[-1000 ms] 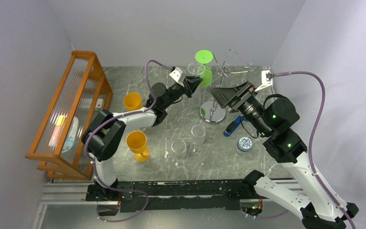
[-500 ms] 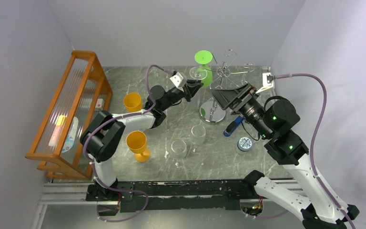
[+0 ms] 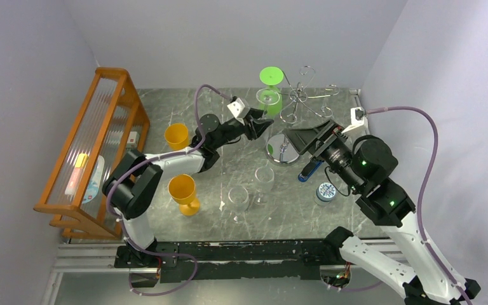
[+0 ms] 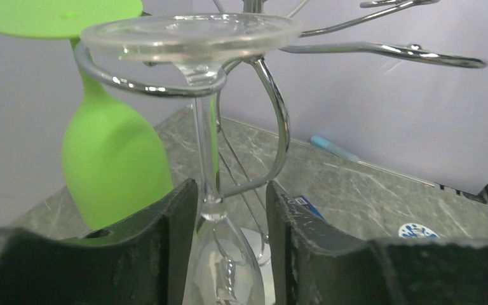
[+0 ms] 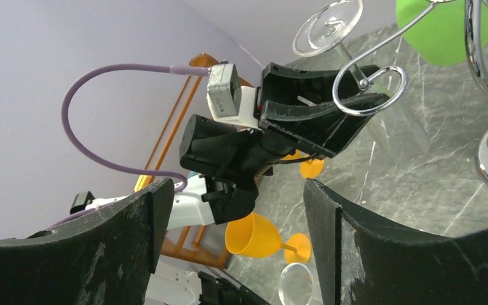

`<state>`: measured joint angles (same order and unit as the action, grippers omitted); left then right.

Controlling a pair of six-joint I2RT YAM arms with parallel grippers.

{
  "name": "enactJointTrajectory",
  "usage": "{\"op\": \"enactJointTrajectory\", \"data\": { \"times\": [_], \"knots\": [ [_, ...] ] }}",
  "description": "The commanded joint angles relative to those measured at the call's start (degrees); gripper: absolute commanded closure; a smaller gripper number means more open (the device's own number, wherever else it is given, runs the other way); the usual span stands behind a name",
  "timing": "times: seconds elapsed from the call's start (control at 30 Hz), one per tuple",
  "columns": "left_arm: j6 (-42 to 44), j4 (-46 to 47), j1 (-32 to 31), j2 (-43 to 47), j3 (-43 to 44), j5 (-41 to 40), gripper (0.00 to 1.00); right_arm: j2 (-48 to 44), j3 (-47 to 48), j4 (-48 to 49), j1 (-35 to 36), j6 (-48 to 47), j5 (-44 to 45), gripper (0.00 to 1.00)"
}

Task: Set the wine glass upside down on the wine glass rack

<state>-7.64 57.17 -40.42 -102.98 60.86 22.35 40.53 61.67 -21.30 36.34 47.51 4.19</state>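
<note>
Grey marble desk [image 3: 165,105]. Chrome rack [image 3: 300,94] stands toward its far side. Right hand [image 5: 238,187] gapes wide near the rack, holding nothing. Left hand [image 4: 229,190] brackets the wine glass [image 4: 206,146]; can't tell whether it pinches. The wine glass hangs upside down, foot resting on a rack loop, beside a green glass [image 4: 111,165] hung likewise.

Plain pale lilac-grey walls close the scene on three sides: the back wall [image 3: 229,38] across the top of the frame, the left wall [image 3: 19,95] and the right wall [image 3: 445,63]. Between them lies a grey-green marbled counter [image 3: 165,108]. An orange wooden slatted rack [image 3: 113,72] stands along its left edge. A silver metal rail [image 3: 89,257] runs along the bottom. The light is even and the shadows soft.
</note>
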Motion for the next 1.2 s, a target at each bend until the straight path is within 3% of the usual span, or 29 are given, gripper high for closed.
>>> {"op": "enactJointTrajectory", "data": {
  "times": [0.0, 0.17, 0.4, 0.5, 0.63, 0.8, 1.0, 1.17],
  "knots": [
    [-0.69, -1.83, -0.44, 5.21, -3.51, 0.13, 0.5, -1.23, -0.05, -2.1, -0.16, -0.64, 2.18, 0.22],
    [-2.51, -6.77, -0.44, 14.86, -11.17, -5.97, 0.4, -1.47, -0.55, -3.02, -0.21, -1.23, 3.22, 0.21],
    [-4.18, -31.48, -0.42, 28.79, -14.31, -12.28, 0.27, -2.47, -1.55, -6.16, -0.21, -2.07, 6.06, 0.21],
    [-4.1, -42.26, -0.39, 33.74, -13.78, -12.27, 0.16, -3.81, -2.68, -7.38, -0.2, -1.92, 7.81, 0.21],
    [-2.77, -51.29, -0.38, 38.53, -12.93, -5.03, 0.16, -5.44, -4.53, -9.26, -0.2, -1.1, 10.47, 0.21],
    [-2.39, -55.28, -1.71, 41.36, -11.73, 2.36, 0.19, -6.79, -7.9, -11.05, -0.2, 1.02, 13.41, 0.21],
    [-0.04, -59.96, -8.74, 40.01, -8.69, -0.64, 0.2, -7.31, -12.83, -14.34, -0.21, 5.54, 18.08, 0.21],
    [2.99, -63.89, -16.7, 35.13, -3.44, -7.72, 0.29, -6.9, -17.17, -17.57, -0.21, 10.9, 20.88, 0.22]
  ]
}}
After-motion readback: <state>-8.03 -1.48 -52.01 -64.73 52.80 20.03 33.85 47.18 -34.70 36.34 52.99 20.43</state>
